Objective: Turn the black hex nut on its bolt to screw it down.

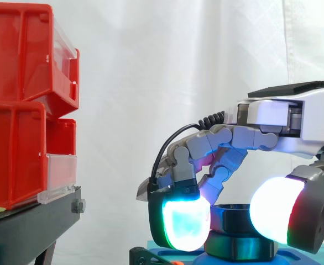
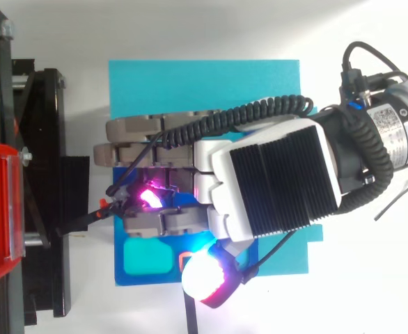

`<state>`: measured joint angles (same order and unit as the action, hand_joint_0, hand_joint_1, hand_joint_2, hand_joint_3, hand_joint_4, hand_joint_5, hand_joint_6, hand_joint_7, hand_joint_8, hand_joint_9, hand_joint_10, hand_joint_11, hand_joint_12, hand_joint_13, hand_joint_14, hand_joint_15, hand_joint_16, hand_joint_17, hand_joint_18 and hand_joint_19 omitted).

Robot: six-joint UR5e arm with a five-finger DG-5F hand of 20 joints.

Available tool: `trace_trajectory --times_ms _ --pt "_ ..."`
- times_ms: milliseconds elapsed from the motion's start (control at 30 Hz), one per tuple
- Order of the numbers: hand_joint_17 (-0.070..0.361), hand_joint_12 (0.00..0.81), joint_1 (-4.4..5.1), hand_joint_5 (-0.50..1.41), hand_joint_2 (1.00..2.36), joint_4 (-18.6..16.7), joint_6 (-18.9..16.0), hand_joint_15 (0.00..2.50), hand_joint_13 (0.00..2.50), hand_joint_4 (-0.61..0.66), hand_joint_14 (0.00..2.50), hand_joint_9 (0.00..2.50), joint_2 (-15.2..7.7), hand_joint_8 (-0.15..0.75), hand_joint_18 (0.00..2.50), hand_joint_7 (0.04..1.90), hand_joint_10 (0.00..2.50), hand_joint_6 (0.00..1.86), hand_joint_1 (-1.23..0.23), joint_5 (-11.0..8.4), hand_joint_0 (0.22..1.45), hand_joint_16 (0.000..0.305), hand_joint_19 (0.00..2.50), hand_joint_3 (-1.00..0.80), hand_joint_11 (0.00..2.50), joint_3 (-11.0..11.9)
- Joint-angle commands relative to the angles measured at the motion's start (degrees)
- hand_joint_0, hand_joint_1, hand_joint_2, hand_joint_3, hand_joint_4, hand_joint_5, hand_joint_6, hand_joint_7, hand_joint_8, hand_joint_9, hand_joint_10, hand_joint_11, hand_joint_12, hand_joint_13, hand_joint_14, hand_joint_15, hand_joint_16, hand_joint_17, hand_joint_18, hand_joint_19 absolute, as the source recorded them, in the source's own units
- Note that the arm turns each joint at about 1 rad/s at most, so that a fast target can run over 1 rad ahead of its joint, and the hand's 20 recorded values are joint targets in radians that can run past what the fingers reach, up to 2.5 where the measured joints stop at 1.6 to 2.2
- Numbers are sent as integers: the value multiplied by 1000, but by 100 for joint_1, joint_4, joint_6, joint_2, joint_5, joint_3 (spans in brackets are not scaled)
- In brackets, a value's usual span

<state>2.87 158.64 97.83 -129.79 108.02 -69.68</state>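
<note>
No words or numbers can be read anywhere; the small white sticker (image 2: 387, 124) on the robot's round grey wrist (image 2: 407, 142), at the right, has print too tiny to read.

Bright, even light; white curtain (image 1: 206, 66) overexposed; glowing pads (image 1: 185, 221) flare; shadows faint

The red bins (image 1: 18, 105) are glossy plastic with clear plastic fronts, on a matt black metal stand (image 1: 29, 223) before a white cloth curtain (image 1: 178, 66). The black hex nut (image 1: 240, 247) has a dull metallic sheen. The robot hand (image 1: 267, 116) is smooth grey plastic with milky, translucent pads (image 1: 185, 221).
</note>
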Motion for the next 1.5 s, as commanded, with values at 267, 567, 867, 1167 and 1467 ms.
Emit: trace_trajectory --times_ms 267,567,867,1167,1467 --pt "98 324 -41 -27 1000 0 -1 74 607 196 2 990 -2 267 427 1343 6 617 -169 61 490 44 246 -500 193 -2" --pt "103 336 -58 -43 1000 18 8 69 609 239 2 979 -2 274 441 1323 8 620 -397 87 466 46 248 -500 199 -2" --pt "102 333 -58 -66 1000 18 8 81 592 256 3 935 -2 262 430 1270 8 621 -521 79 476 45 262 -500 233 -2" --pt "90 308 -58 -73 1012 18 -1 89 581 232 3 942 -2 243 408 1276 9 636 -601 87 541 40 270 -350 259 -2" --pt "87 302 -58 -75 1013 18 8 81 580 232 3 945 -2 235 408 1250 9 650 -612 87 560 39 261 -317 268 -2"
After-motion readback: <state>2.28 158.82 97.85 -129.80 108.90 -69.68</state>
